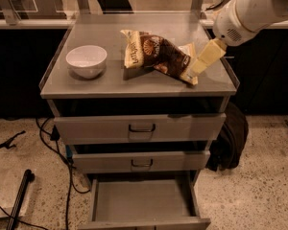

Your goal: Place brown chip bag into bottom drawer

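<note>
In the camera view, the brown chip bag [158, 54] lies on the grey cabinet top [110, 83], right of centre and well apart from the white bowl [86, 60] at the left. The gripper [201, 61] hangs at the bag's right end, coming in from the upper right on the white arm [249, 11]. Its tip overlaps the cream corner of the bag. We cannot tell whether it touches the bag, but its fingers are apart.

We judge the bag to be light, soft and crinkly, with a glossy skin that may slip, and chips inside that would crush under a hard squeeze. The flat sealed end nearest the gripper looks to us the best place to take hold, or else a raised crease in the puffed middle.

The bag's long axis runs diagonally, from the cream-yellow end with lettering at the back left to the other cream end at the front right. It lies on its side, printed face up.

The bottom drawer [141, 200] stands pulled out below, and the two upper drawers [141, 127] are closed.
</note>
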